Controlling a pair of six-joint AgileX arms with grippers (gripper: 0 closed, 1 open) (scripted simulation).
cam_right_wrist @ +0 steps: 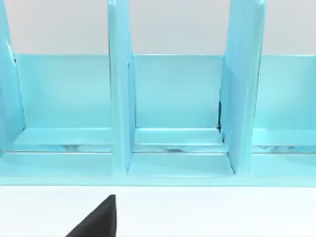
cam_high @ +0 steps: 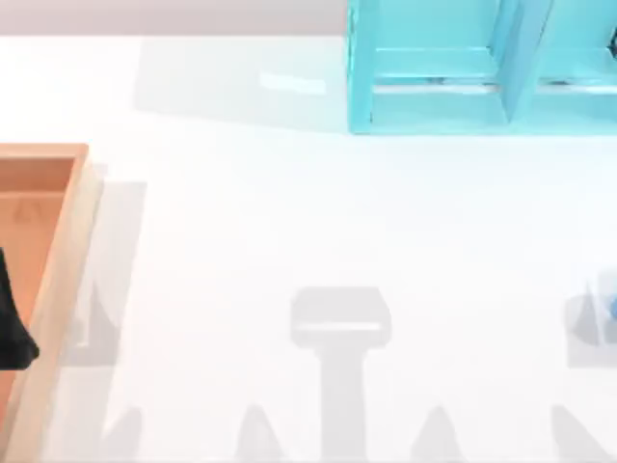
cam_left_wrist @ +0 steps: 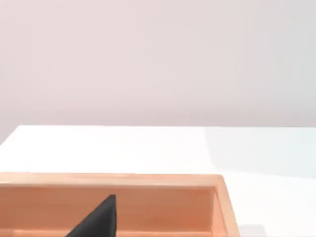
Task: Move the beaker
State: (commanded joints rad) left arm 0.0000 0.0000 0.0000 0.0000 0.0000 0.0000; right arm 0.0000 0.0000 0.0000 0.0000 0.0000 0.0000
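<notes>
The beaker [cam_high: 607,307] is a pale, see-through bluish sliver with a bright blue patch, cut off by the right edge of the top view, on the white table toward the front. My left gripper [cam_high: 13,333] is a dark shape at the far left, over the wooden tray [cam_high: 60,260]. In the left wrist view a dark part of my left gripper [cam_left_wrist: 98,221] hangs over the tray's inside [cam_left_wrist: 163,207]. A dark part of my right gripper [cam_right_wrist: 98,221] sits over the white table in front of the turquoise shelf unit [cam_right_wrist: 177,94].
The turquoise shelf unit [cam_high: 434,68], with upright dividers, stands at the back right. The wooden tray has raised walls and runs along the left side. Grey shadows lie on the white table [cam_high: 289,222] toward the front.
</notes>
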